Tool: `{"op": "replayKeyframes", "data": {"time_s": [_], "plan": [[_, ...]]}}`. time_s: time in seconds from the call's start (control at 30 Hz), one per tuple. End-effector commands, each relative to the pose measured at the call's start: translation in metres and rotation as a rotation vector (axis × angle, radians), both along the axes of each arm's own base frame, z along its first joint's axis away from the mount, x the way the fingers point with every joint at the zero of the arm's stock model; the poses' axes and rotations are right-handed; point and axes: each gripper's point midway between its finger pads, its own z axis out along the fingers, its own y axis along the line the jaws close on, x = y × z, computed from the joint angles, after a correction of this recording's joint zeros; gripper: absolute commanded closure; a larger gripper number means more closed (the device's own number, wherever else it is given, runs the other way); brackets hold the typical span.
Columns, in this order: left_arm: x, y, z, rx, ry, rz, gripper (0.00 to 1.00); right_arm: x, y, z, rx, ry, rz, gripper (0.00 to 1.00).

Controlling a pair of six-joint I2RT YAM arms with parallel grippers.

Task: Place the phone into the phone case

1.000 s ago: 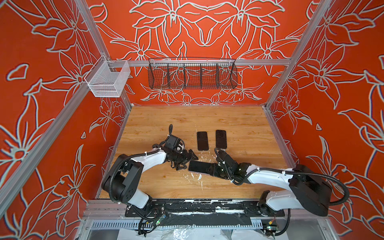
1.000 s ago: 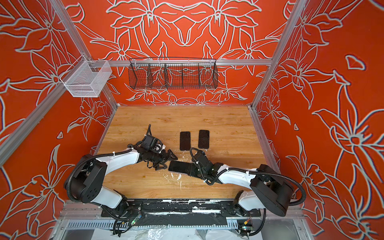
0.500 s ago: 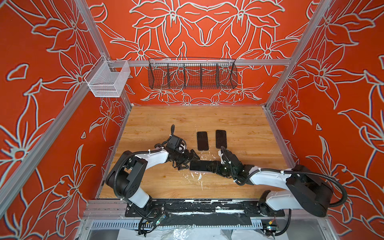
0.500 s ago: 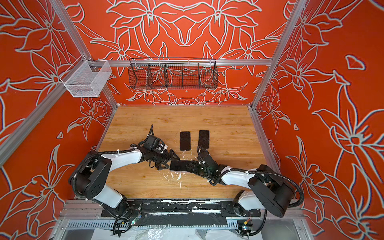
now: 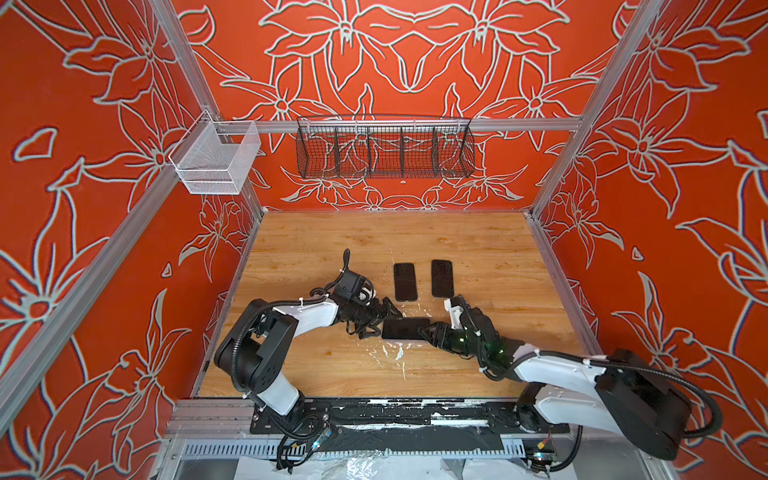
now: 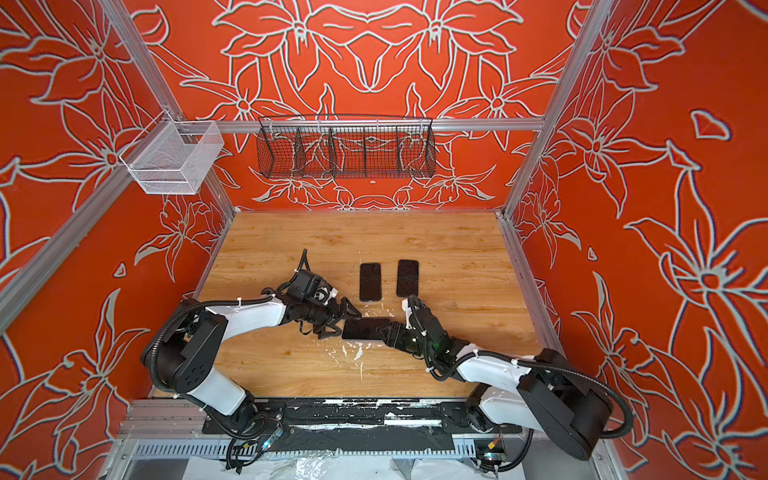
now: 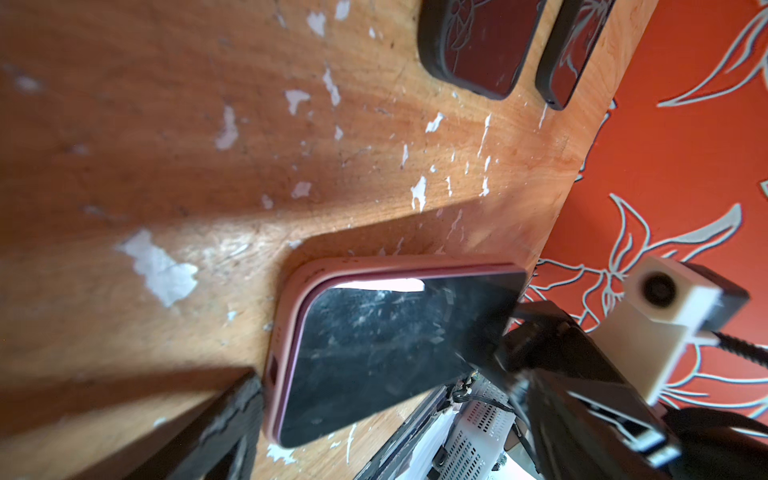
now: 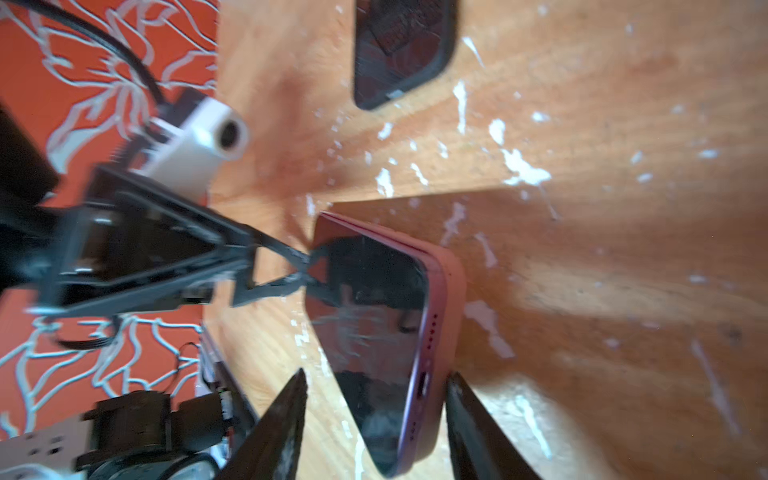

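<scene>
The phone (image 5: 405, 328) (image 6: 365, 328) lies screen up in a pink phone case (image 7: 286, 311) (image 8: 446, 282) in the middle of the wooden table (image 5: 374, 249). My left gripper (image 5: 380, 322) (image 6: 338, 320) is open at the phone's left end, one finger (image 7: 237, 411) against the case's short edge. My right gripper (image 5: 427, 331) (image 8: 376, 376) is open around the phone's right end. One of its fingers lies against the case's back, and the other stands clear of the screen (image 8: 374, 311).
Two more dark phones in dark cases (image 5: 405, 281) (image 5: 441, 278) lie just beyond the grippers. White flecks (image 5: 395, 353) scar the wood in front of the phone. A black wire basket (image 5: 384, 151) and a white mesh basket (image 5: 214, 164) hang on the walls.
The phone has turned from a slant to lie level and shifted slightly away from the front edge. The left gripper has stayed open at its left end. The right jaws widened briefly, then narrowed.
</scene>
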Motion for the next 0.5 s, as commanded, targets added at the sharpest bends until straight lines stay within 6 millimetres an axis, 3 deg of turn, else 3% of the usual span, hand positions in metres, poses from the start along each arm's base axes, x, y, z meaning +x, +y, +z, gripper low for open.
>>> {"op": "replayKeyframes", "data": {"time_s": [0.0, 0.47], "plan": [[-0.015, -0.001, -0.021, 0.024, 0.062, -0.013, 0.02, -0.002, 0.007, 0.019, 0.048, -0.06, 0.045, 0.5], [-0.015, -0.002, -0.025, 0.016, 0.068, -0.014, 0.02, 0.002, 0.034, 0.042, 0.169, -0.099, 0.13, 0.71]]}}
